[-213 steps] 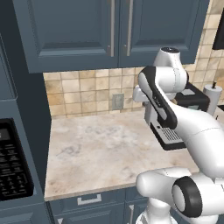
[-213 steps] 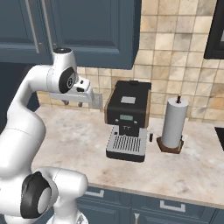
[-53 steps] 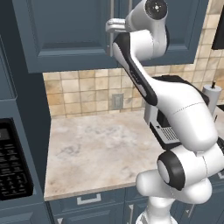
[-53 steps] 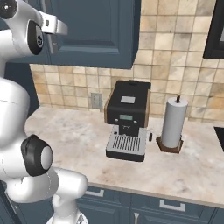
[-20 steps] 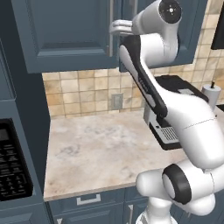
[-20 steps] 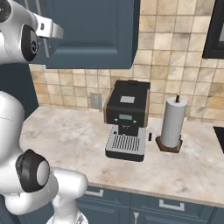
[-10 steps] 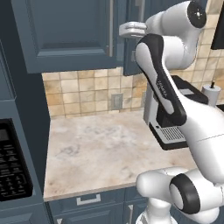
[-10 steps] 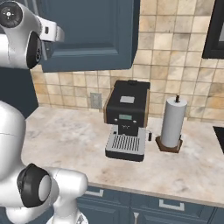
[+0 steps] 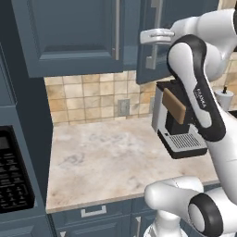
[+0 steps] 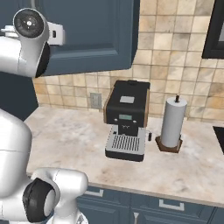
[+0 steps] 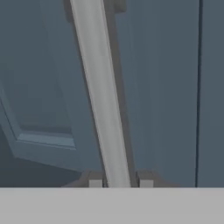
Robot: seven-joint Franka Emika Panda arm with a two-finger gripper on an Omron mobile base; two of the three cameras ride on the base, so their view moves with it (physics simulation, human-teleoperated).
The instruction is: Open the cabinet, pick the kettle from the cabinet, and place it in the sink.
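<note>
Cabinet [image 9: 69, 37] — large dark blue-grey wall unit with two recessed-panel doors, each carrying a slim vertical silver bar handle [image 11: 103, 100]. The left door sits flush and shut. The right door [image 9: 155, 39] stands swung a little outward from the frame in the left base view, its handle held by the robot's two-finger gripper [image 11: 117, 183]. In the hand view the bar runs up between the two dark finger tips, which are drawn in close on either side of it, nearly shut around the bar. The grip on the handle reads as the means of pulling the door open; judged from this, the opening step is under way and not finished.

Kettle — the door gap shows nothing of the interior, so its position inside cannot be told.

Other items on and around the pale marbled stone counter [image 9: 106, 162]:
- Black and silver boxy coffee machine [image 10: 127, 120] with a ribbed drip tray, standing against the beige tiled backsplash; a small display on its front is too small to read.
- Tall white paper towel roll [image 10: 173, 122] on a brown hexagonal base, just beside the machine.
- Black microwave panel [image 9: 11, 176] at the far left, keypad markings illegible.

Lettering runs along the arm's dark forearm in the left base view — too small to read with confidence.
</note>
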